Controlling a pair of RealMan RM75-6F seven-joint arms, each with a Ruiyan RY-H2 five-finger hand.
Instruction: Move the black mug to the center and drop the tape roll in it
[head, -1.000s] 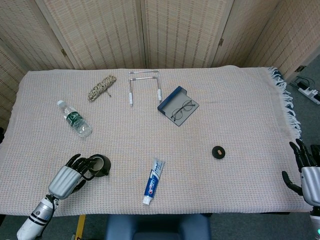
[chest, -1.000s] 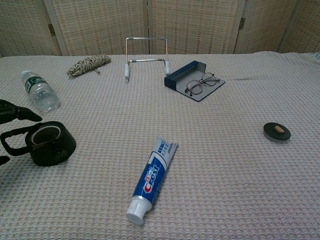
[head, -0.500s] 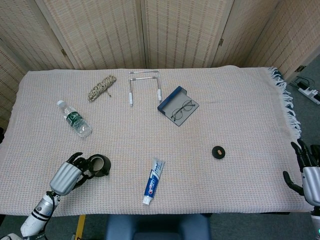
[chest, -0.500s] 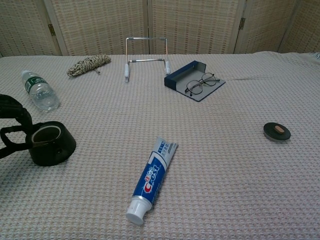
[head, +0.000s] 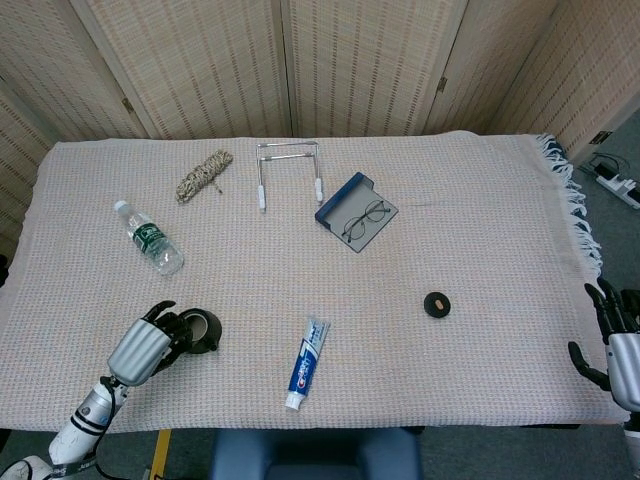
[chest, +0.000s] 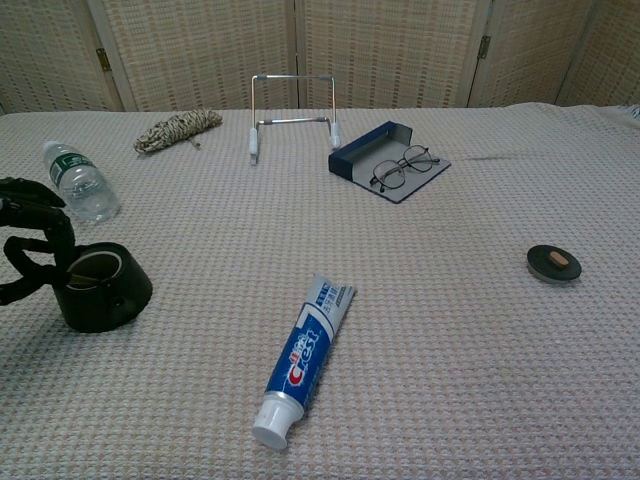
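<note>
Two hands show in the head view. The left hand (head: 145, 345) is at the near left edge of the table (head: 480, 200), its fingers curled around the handle side of the black mug (head: 200, 331), which stands just to its right. The right hand (head: 618, 345) waits off the far right edge with fingers spread and holding nothing. The tape roll (head: 436, 304) lies well apart from both hands, between them.

From the chest view, the left hand's dark fingers (chest: 45, 225) arch over the mug's rim, and I cannot tell if the grip is firm. A loose hold could tip the mug when it is lifted, or drag it into the toothpaste tube (chest: 305, 355) on the way to the center.
</note>
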